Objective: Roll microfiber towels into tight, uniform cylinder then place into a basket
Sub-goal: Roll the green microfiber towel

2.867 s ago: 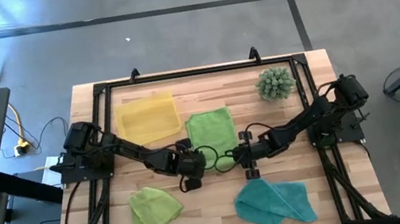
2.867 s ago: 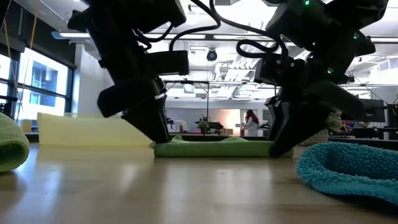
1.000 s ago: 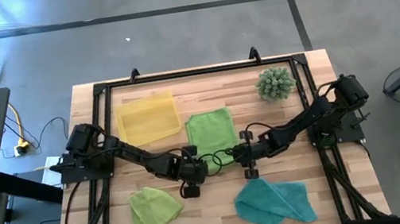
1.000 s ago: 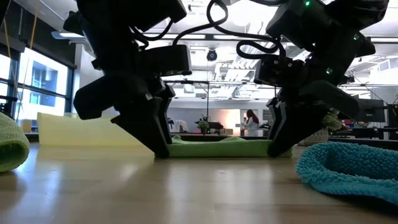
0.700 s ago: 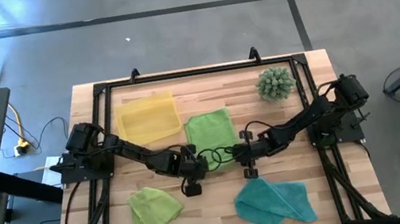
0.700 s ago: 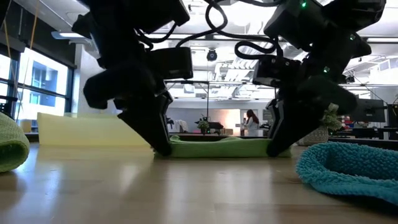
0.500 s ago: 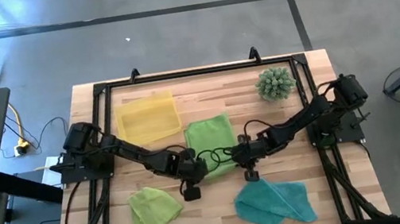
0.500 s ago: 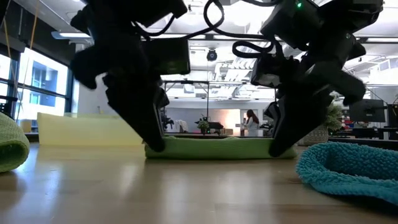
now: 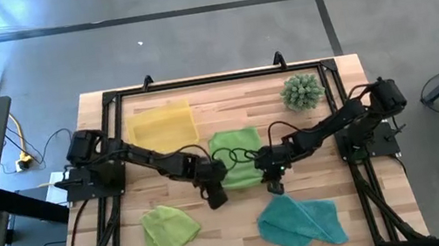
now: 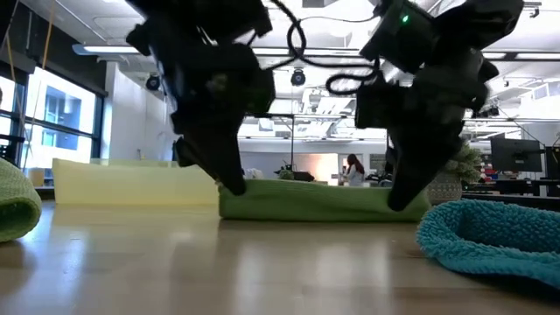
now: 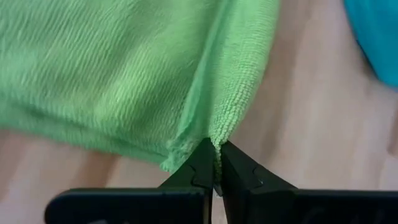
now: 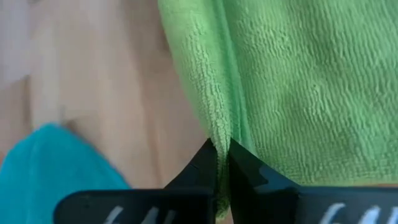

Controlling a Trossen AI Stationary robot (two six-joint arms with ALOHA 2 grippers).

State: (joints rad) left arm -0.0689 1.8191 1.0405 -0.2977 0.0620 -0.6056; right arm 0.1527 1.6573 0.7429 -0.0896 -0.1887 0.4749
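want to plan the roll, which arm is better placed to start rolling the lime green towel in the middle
Neither alone; it looks like a two-arm step. The left gripper is shut on one near corner of the lime green microfiber towel, and the right gripper is shut on the other.

The green towel [image 12: 298, 93] is nubby, matt looped cloth — the worktop [image 9: 246, 234] smooth pale wood, the basket [image 9: 162, 125] translucent plastic.

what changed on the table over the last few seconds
Both tools shut on the near edge of the middle green towel: left tool and right tool each pinch a corner. They have begun lifting that edge slightly. The other green towel, teal towel, basket and plant stayed put.
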